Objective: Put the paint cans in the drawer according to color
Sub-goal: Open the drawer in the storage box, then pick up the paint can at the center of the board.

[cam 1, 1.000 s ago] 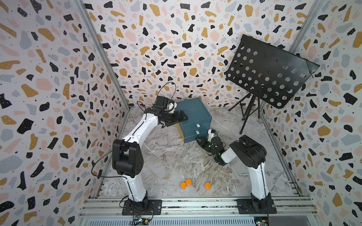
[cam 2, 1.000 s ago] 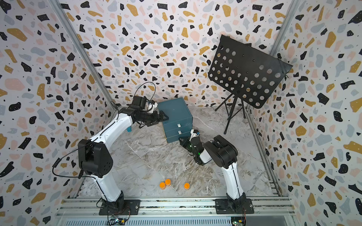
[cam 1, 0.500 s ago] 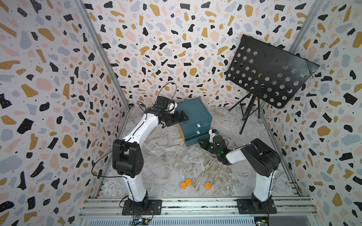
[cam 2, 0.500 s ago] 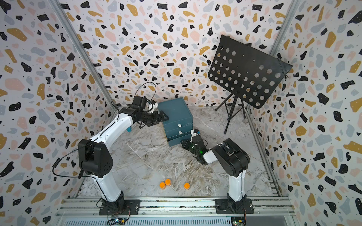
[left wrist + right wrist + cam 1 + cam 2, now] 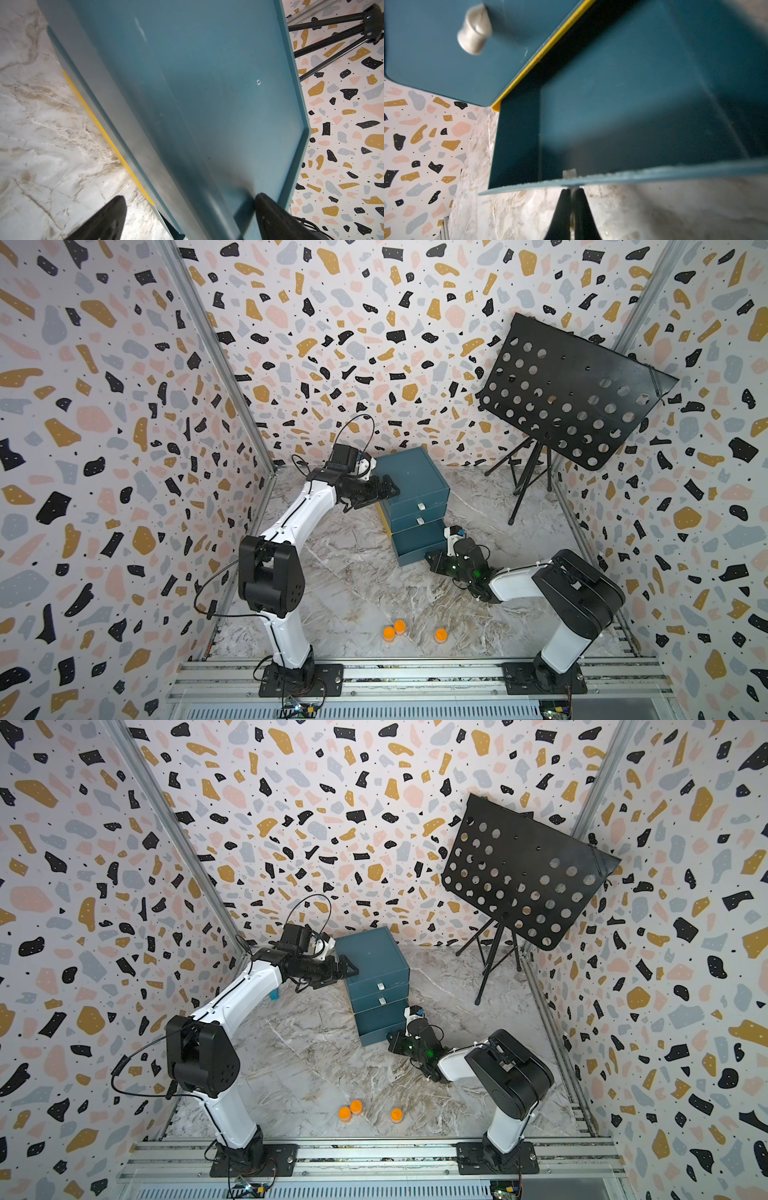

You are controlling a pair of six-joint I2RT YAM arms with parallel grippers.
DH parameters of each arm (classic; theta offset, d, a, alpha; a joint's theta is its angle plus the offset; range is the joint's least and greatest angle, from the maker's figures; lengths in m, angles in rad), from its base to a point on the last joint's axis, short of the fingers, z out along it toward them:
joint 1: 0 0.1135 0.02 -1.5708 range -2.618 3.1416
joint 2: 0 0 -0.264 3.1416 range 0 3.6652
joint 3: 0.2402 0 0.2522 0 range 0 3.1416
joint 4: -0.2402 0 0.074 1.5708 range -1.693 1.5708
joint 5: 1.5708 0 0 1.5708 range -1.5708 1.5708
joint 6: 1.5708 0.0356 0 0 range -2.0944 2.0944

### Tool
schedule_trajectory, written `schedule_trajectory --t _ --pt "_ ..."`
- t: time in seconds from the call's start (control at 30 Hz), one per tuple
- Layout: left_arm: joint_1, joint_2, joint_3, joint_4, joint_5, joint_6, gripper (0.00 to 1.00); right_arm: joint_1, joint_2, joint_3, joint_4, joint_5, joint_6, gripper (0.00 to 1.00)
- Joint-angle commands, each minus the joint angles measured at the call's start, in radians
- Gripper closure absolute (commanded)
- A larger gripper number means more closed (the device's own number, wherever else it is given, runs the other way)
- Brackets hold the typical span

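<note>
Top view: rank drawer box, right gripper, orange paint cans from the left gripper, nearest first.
1. drawer box, top edge between the left gripper's fingers.
2. right gripper, at the bottom drawer's front.
3. orange paint cans, front of scene.

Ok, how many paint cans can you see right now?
3 paint cans, all orange-topped, on the floor: one beside a second, the third apart to the robot's right. Others may be hidden in the drawer.

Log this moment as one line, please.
left gripper: open, astride box top edge; right gripper: shut on bottom pull tab; bottom drawer: open; orange cans: three, on table
</note>
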Motion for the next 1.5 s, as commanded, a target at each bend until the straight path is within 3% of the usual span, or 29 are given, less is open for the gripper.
schedule_trajectory --t 0.0,0.1,0.13,0.2,0.4,0.67,0.97,1.23,1.47 --pt "-0.008 0.028 -0.018 -0.052 -0.041 0.015 0.01 0.025 -0.056 -0.019 -0.053 0.012 -0.046 1.00" --pt "-0.010 0.027 -0.019 -0.052 -0.041 0.016 0.01 0.034 -0.083 -0.030 -0.088 0.026 -0.058 0.96" --pt "-0.009 0.028 -0.019 -0.052 -0.042 0.016 0.01 0.037 -0.093 -0.030 -0.101 0.029 -0.062 0.90" --pt "-0.010 0.028 -0.019 -0.053 -0.041 0.016 0.01 0.044 -0.122 -0.027 -0.147 0.036 -0.076 0.68" --pt "-0.010 0.025 -0.018 -0.055 -0.042 0.018 0.01 0.069 -0.270 0.014 -0.398 0.087 -0.156 0.49" --pt "-0.010 0.024 -0.015 -0.056 -0.042 0.020 0.01 0.105 -0.467 0.123 -0.809 0.106 -0.310 0.46" --pt "-0.010 0.023 -0.014 -0.061 -0.051 0.023 0.01 0.175 -0.482 0.312 -1.207 -0.009 -0.486 0.44" --pt "-0.010 0.024 -0.013 -0.069 -0.062 0.032 0.00 0.292 -0.384 0.339 -1.196 -0.132 -0.527 0.39" --pt "-0.009 0.028 -0.010 -0.072 -0.065 0.035 0.00 0.405 -0.271 0.398 -1.172 -0.149 -0.566 0.34"
